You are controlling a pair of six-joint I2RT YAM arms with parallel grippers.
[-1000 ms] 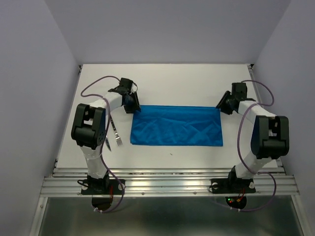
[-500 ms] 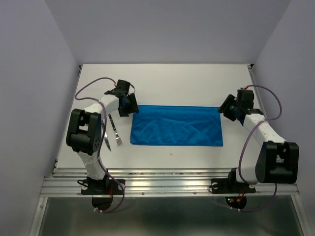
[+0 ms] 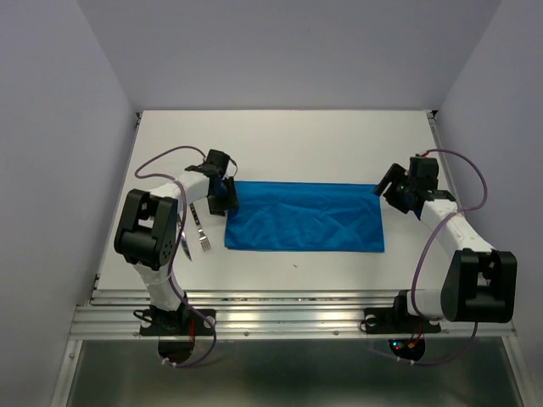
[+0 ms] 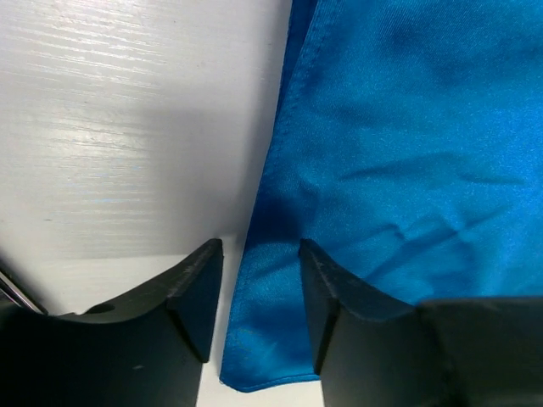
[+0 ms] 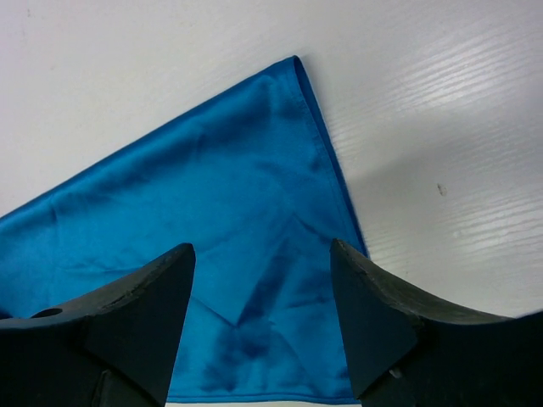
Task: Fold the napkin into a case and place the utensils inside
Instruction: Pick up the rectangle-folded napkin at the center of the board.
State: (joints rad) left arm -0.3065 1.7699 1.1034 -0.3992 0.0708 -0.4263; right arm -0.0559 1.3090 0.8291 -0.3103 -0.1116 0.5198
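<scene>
Here, flat blue napkin point(image 3: 304, 217), left pincer point(image 4: 259, 252) parted, right pincer point(image 5: 260, 252) parted

Left gripper point(image 3: 223, 195) now sits further down the napkin's point(image 3: 305, 219) left edge; right arm point(image 3: 478, 284) now lies folded lower, elbow nearer its base.

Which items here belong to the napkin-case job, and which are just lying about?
Job:
- napkin, lying flat, not yet a case
- fork
- knife, beside the fork

Lying about:
- no other loose item visible; only the table
</scene>
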